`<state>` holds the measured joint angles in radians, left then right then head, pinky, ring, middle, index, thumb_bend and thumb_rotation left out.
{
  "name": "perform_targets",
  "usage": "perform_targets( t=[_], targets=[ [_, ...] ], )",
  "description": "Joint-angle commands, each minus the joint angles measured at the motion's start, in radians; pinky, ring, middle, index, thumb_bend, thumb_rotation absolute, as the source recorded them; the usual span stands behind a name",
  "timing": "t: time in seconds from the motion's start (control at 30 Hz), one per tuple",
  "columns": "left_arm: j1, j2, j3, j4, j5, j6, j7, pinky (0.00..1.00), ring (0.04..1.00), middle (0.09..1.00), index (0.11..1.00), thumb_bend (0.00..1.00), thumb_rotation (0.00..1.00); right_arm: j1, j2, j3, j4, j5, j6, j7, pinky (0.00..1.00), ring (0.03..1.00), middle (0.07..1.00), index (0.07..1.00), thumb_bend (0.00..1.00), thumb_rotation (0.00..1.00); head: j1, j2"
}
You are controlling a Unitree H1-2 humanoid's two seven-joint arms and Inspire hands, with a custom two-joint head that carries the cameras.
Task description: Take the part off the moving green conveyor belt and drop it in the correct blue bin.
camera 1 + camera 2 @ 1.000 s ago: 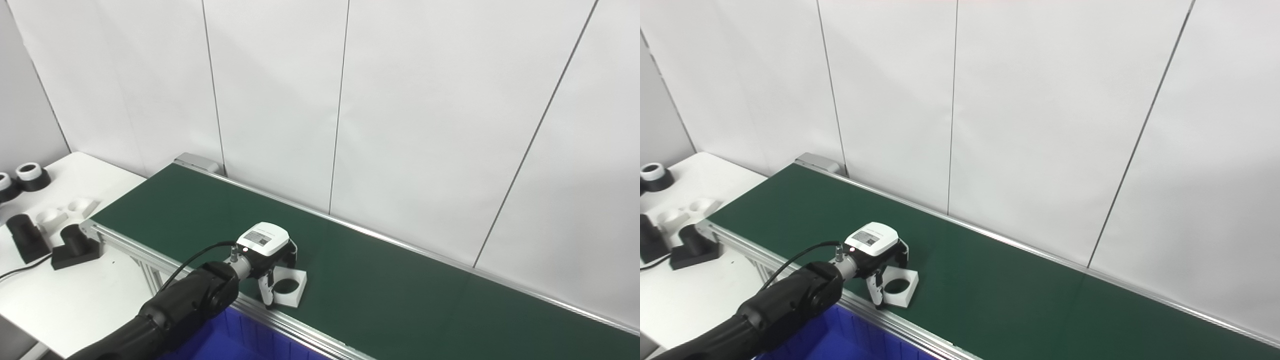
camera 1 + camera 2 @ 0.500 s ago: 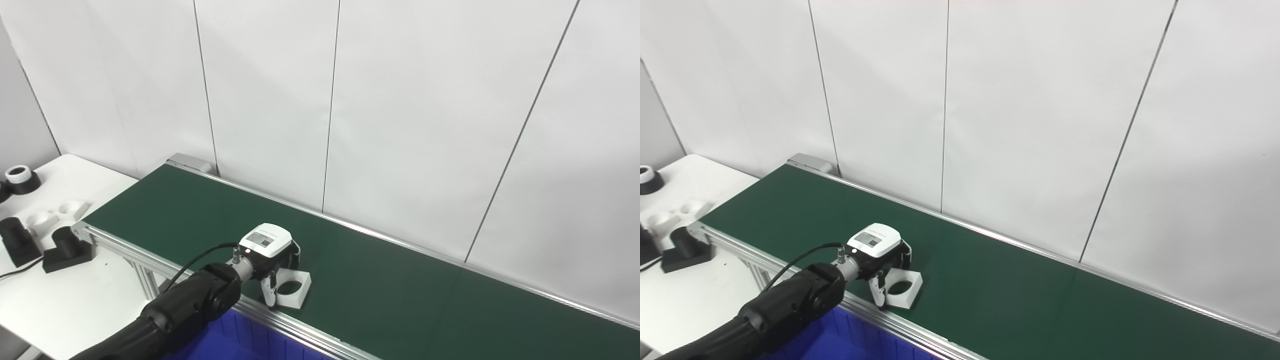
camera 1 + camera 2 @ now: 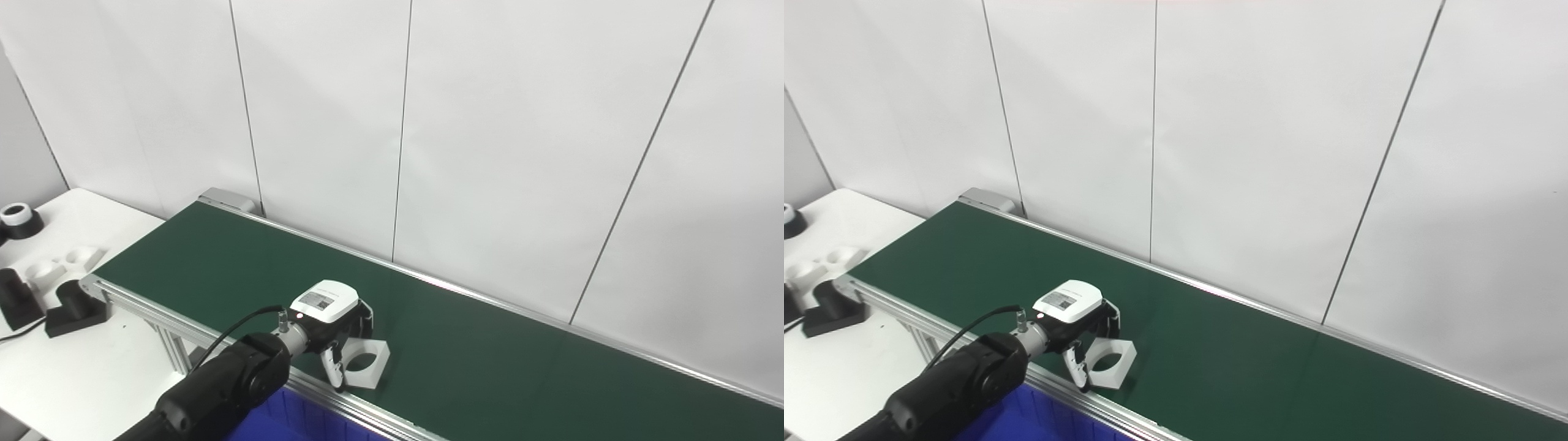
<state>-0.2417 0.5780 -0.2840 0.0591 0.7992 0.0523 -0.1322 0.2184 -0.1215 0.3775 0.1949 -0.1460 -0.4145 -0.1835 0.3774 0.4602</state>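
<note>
Part [image 3: 366, 364]: white matte square block with a round through-hole, flat faces, sharp corners. Sits tilted at near edge of smooth green conveyor belt [image 3: 502, 367], just above blue bin [image 3: 288, 422]. Left hand [image 3: 334, 324], glossy white shell over black fingers, is clamped around it. Right hand out of frame.

A green conveyor belt [image 3: 1243, 361] runs slantwise from upper left to lower right below white wall panels [image 3: 1262, 135]. The left robot hand [image 3: 1077, 331] reaches over the belt's near rail, its fingers [image 3: 1078, 369] closed about a white square part [image 3: 1111, 364] with a round hole — the part sits tilted at the near edge. A blue bin [image 3: 1029, 419] shows below the rail. At far left, a white tabletop [image 3: 839, 361] carries black and white parts [image 3: 830, 300].
</note>
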Motion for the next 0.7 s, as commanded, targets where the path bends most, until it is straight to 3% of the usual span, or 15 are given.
perform_targets(
  t=[0.0, 0.27, 0.67],
  targets=[
    [-0.010, 0.036, 0.039, -0.091, -0.006, 0.012, -0.015, 0.62, 0.516, 0.461, 0.508, 0.52, 0.00, -0.010, 0.002, -0.002, -0.031, -0.004, -0.055, -0.006, 0.67, 0.757, 0.808, 0.888, 0.55, 0.63, -0.006, 0.001],
    [0.019, 0.052, 0.106, -0.299, 0.003, 0.019, -0.107, 0.64, 0.527, 0.468, 0.505, 0.52, 0.00, -0.012, 0.002, -0.004, -0.028, -0.010, -0.055, -0.003, 0.68, 0.761, 0.809, 0.885, 0.57, 0.64, -0.014, 0.006],
    [0.046, 0.027, 0.183, -0.468, -0.021, 0.038, -0.210, 0.66, 0.555, 0.476, 0.499, 0.52, 0.00, -0.006, -0.008, -0.006, -0.038, 0.001, -0.055, 0.000, 0.68, 0.761, 0.808, 0.885, 0.57, 0.61, -0.032, 0.026]
  ],
)
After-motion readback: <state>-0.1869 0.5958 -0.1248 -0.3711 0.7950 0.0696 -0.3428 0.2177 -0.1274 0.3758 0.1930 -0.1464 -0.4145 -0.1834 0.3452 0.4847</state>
